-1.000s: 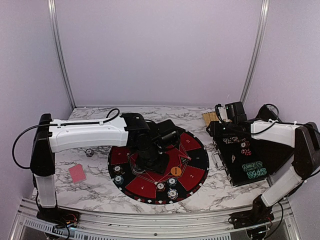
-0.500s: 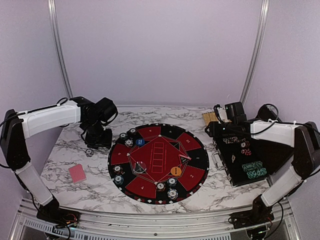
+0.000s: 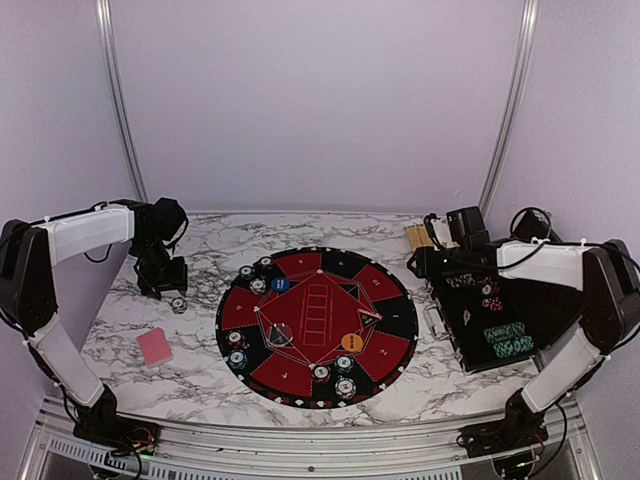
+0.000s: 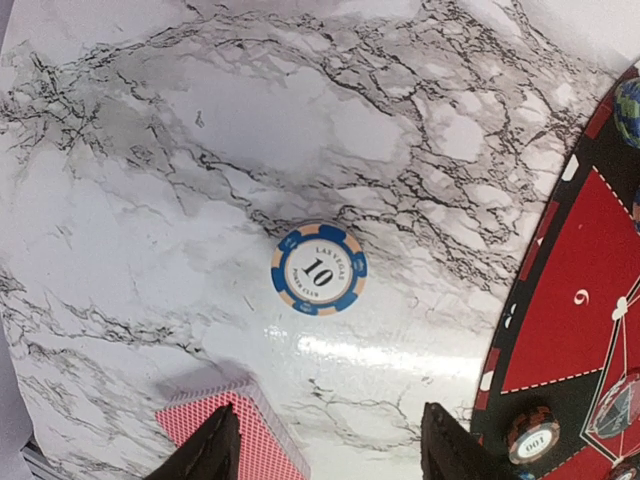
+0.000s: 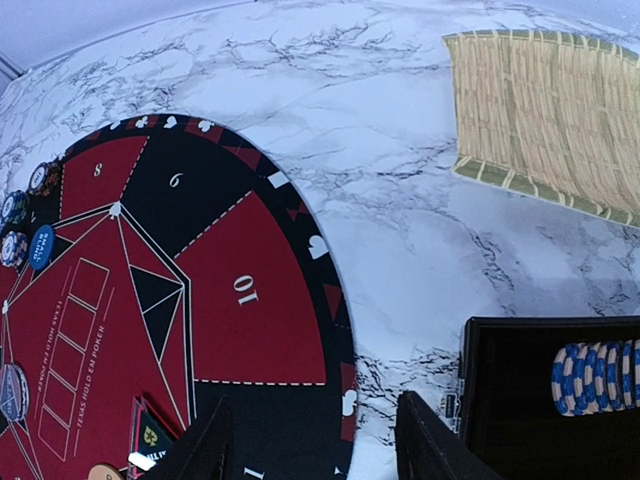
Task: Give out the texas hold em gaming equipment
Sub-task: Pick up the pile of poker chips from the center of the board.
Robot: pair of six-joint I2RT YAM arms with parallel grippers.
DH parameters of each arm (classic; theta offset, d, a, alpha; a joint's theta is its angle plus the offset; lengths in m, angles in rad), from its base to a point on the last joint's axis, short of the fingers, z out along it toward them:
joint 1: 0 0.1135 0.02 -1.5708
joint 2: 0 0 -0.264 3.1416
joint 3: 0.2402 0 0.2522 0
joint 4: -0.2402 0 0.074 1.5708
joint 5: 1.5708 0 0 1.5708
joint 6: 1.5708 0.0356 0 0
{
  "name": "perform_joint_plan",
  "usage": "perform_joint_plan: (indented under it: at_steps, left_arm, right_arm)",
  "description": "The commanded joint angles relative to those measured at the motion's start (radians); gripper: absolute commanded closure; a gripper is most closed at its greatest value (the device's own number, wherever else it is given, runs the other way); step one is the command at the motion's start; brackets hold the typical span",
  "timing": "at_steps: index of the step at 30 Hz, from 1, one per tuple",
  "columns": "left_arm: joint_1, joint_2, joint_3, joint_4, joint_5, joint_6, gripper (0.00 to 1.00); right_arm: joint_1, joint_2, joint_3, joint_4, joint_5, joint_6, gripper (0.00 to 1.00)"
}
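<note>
The left end effector (image 4: 330, 425) hung open above a blue chip (image 4: 319, 268) near the counter's (image 4: 200, 150) left edge; the right end effector (image 5: 312, 415) gaped empty.

A single blue-and-cream chip (image 4: 319, 268) marked 10 lies flat on the bare bench (image 4: 150, 230), at the centre of the left wrist view. Pink-red-backed cards (image 4: 240, 440) lie face down below it at the bottom edge, apart from it. In the overhead view, low chip stacks (image 3: 345, 388) (dark with pale stripes) sit along the left and lower rim of the round mat (image 3: 285, 375). A blue button (image 3: 280, 284) rests at its upper left and an orange button (image 3: 351, 342) at its lower right. More chips (image 5: 598, 378), blue and white, lie on edge in a row inside the case (image 5: 510, 400).
</note>
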Motion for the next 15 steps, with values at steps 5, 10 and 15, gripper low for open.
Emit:
perform_joint_plan:
  at_steps: [5, 10, 15]
  left_arm:
    - [0.072, 0.136, 0.043, 0.057, 0.07, 0.09, 0.35]
    - [0.09, 0.209, 0.081, 0.067, 0.085, 0.111, 0.34]
    - [0.097, 0.263, 0.109, 0.067, 0.091, 0.132, 0.34]
  right_arm:
    - [-0.001, 0.016, 0.047, -0.007, -0.013, -0.015, 0.46]
    - [-0.002, 0.018, 0.05, -0.011, -0.01, -0.015, 0.46]
    - [-0.002, 0.019, 0.052, -0.013, -0.008, -0.015, 0.46]
